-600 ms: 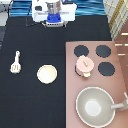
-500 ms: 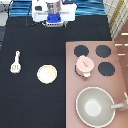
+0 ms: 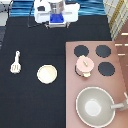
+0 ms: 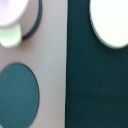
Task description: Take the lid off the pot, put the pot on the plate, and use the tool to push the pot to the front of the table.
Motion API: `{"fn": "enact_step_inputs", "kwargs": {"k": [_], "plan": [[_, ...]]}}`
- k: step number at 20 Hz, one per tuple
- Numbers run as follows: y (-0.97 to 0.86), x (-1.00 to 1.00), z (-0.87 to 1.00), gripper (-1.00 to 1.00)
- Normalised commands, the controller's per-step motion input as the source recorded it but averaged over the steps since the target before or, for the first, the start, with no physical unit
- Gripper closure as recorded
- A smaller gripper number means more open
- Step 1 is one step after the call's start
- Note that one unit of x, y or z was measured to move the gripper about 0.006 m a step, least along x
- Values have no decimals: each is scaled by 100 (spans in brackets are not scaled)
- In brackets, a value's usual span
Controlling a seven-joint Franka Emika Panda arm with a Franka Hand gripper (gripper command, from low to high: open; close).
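Note:
The pinkish-tan pot (image 3: 84, 68) stands on the stove counter over one burner, with the lid (image 3: 85, 62) and its knob still on top. On the black table (image 3: 30, 105) lies the cream-yellow plate (image 3: 47, 74), left of the stove. Further left rests the cream-white spatula (image 3: 16, 62). My gripper (image 3: 57, 18) hangs at the exterior view's top, far from all of them and holding nothing I can see. In the wrist view, the plate (image 4: 112, 22) and part of the lidded pot (image 4: 12, 15) show.
The pinkish-brown stove counter (image 3: 120, 75) fills the exterior view's right, with black burners (image 3: 103, 51) on it. A large grey sink basin with a tap sits at its bottom end. A burner (image 4: 17, 97) also shows in the wrist view.

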Motion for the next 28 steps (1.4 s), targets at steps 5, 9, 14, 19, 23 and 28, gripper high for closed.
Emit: {"fn": "enact_step_inputs", "kwargs": {"k": [5,9,14,19,23,28], "plan": [[54,100,50,-100],[54,96,36,-100],[68,73,5,-100],[66,64,-4,-100],[60,67,-22,-100],[53,57,-43,-100]]}}
